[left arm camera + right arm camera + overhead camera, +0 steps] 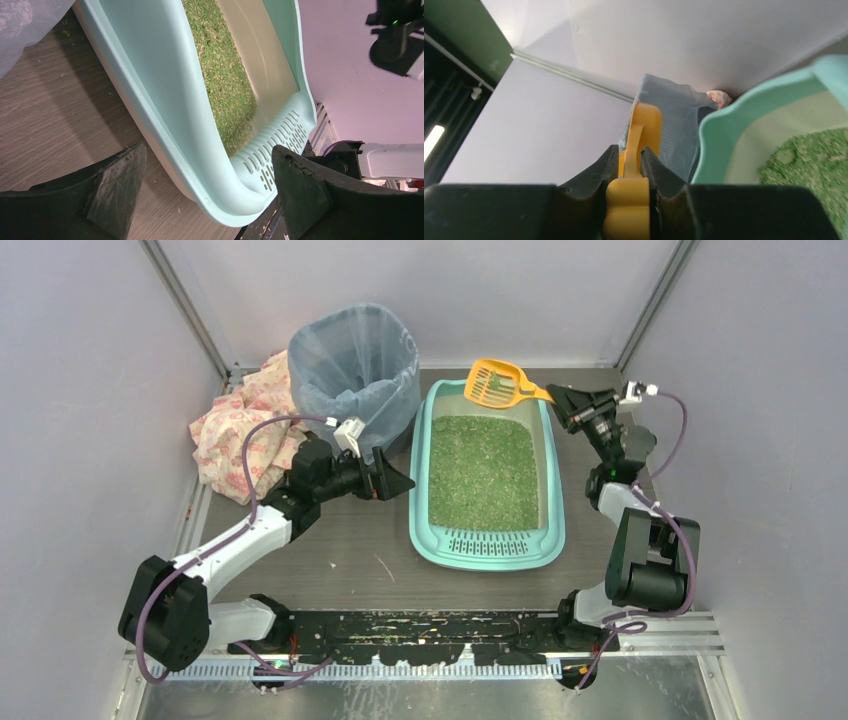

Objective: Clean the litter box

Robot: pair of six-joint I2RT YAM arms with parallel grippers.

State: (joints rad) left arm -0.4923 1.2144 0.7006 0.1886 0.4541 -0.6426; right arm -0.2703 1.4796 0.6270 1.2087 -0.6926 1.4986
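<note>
Sitting right of centre in the top view, the litter box [487, 562] is a teal-green rectangular tray with rounded corners and a raised, rolled rim. It rests flat on the grey wood-grain desk [350, 560]. Green granular litter [483, 470] fills its pale inner basin. A slotted grate step [488, 540] crosses the end at the lower side of the frame. Its long axis runs up and down the frame, grate end pointing at the arm bases, the other end at the back wall.

The left pincer [400, 483] stands wide open just beside the box's left wall. In the left wrist view its dark fingers [110, 185] frame the box's grate corner [165, 100]; whether they touch it cannot be told.

The right pincer [553, 395], at the upper right of the box, is narrow and clamped on the handle of an orange slotted scoop [497, 383]. The scoop head, carrying a little green litter, hangs over the far rim. The right wrist view shows the handle [629, 200] pinched between the fingers.

A blue-grey bag-lined bin [355, 365] stands at the upper left of the box.
</note>
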